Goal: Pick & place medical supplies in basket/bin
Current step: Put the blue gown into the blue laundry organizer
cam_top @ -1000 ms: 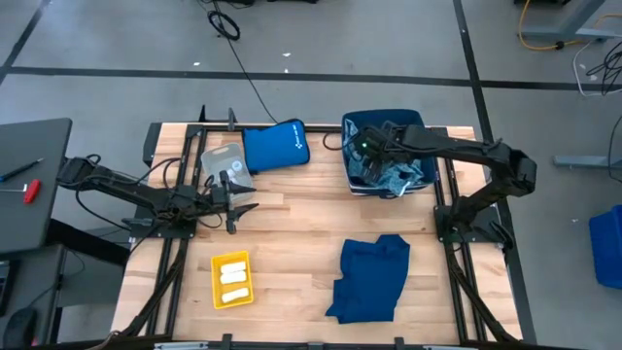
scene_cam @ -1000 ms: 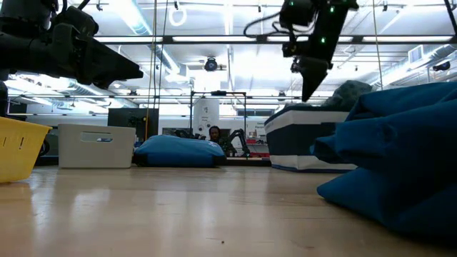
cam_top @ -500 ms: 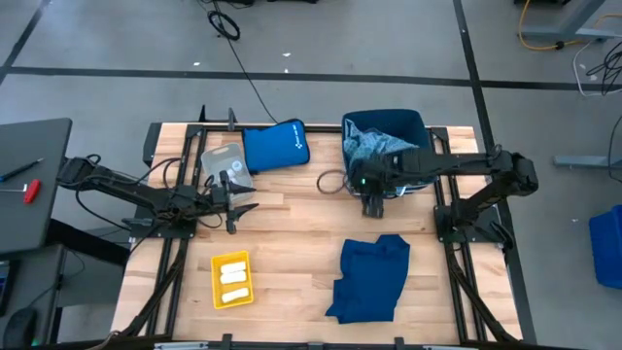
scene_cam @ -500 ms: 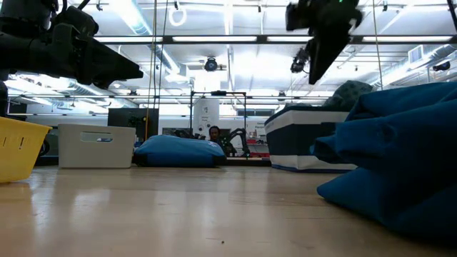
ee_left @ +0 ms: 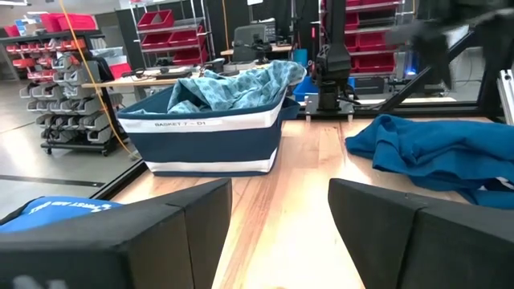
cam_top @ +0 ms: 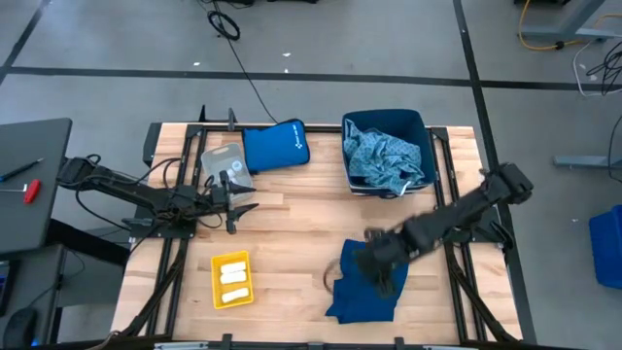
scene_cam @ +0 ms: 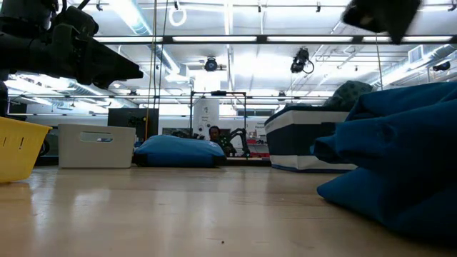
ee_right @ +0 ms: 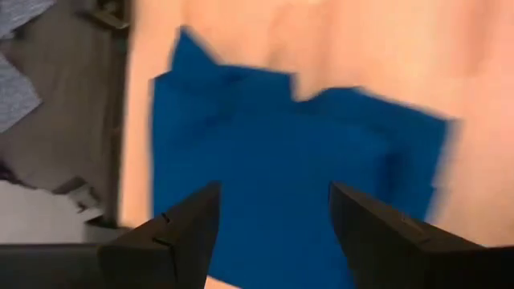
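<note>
The navy garment point(cam_top: 369, 284) lies crumpled flat on the table near its near edge, and also shows in the right wrist view point(ee_right: 289, 160) and the low view point(scene_cam: 400, 157). My right gripper point(cam_top: 375, 266) hangs above it, open point(ee_right: 273, 233) and blurred with motion, touching nothing. The light-blue patterned garment point(cam_top: 386, 156) lies heaped in the navy basket point(cam_top: 352, 124), also seen as the light-blue garment point(ee_left: 233, 84). White rolls point(cam_top: 232, 279) lie in a yellow tray point(cam_top: 216, 292). My left gripper point(cam_top: 245, 202) waits open point(ee_left: 281, 233) above the table's left part.
A royal-blue pouch point(cam_top: 276, 147) lies at the far edge beside a grey-white box point(cam_top: 223, 159). Bare wood spreads across the table's middle point(cam_top: 301, 224). Black frame rails point(cam_top: 175, 262) run along both sides. The room beyond holds shelves and a distant person point(scene_cam: 213, 133).
My right gripper has swung from above the basket at the far edge, past the basket's near side, toward the near edge and now hangs over the navy garment. The light-blue garment has stayed in the basket. My left arm has kept still.
</note>
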Available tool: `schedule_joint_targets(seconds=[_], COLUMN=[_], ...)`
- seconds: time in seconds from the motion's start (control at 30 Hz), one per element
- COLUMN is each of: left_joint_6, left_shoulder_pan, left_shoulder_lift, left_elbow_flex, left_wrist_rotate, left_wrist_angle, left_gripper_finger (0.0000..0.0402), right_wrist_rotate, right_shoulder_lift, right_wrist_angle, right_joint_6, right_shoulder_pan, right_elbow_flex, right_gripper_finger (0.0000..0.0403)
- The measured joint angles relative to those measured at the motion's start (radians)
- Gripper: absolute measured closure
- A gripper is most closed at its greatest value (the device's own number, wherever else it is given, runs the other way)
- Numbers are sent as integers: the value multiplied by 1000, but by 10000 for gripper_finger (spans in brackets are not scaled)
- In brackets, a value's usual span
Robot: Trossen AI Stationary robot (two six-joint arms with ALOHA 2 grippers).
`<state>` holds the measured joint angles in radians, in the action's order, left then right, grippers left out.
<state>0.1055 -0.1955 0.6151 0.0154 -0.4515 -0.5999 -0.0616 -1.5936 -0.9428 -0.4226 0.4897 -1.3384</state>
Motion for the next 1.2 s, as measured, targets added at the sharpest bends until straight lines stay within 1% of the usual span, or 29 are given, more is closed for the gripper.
schedule_joint_targets(seconds=[0.1, 0.23, 0.37, 0.47, 0.67, 0.87, 1.07, 1.2], left_joint_6=[7, 8, 9, 11, 31, 41, 41, 37], left_shoulder_pan=[0, 0, 0, 0, 0, 0, 0, 0], left_shoulder_lift=[0, 0, 0, 0, 0, 0, 0, 0], left_elbow_flex=[0, 0, 0, 0, 0, 0, 0, 0], left_wrist_rotate=[0, 0, 0, 0, 0, -1, -1, -1], left_wrist_angle=[1, 5, 6, 6, 6, 6, 6, 6], left_gripper_finger=[189, 189, 189, 189, 189, 189, 189, 189], right_wrist_rotate=[0, -3, -7, 27, 139, 243, 253, 257], right_shoulder_lift=[-48, -113, -171, -208, -286, -356, -411, -438], right_wrist_angle=[20, 51, 94, 117, 111, 76, 79, 95], right_joint_6=[-95, -197, -263, -277, -206, -117, -23, -6], right_shoulder_pan=[80, 160, 212, 232, 231, 179, 119, 101], right_elbow_flex=[0, 1, 1, 1, 1, -1, -1, -1], right_gripper_finger=[165, 165, 165, 165, 165, 165, 165, 168])
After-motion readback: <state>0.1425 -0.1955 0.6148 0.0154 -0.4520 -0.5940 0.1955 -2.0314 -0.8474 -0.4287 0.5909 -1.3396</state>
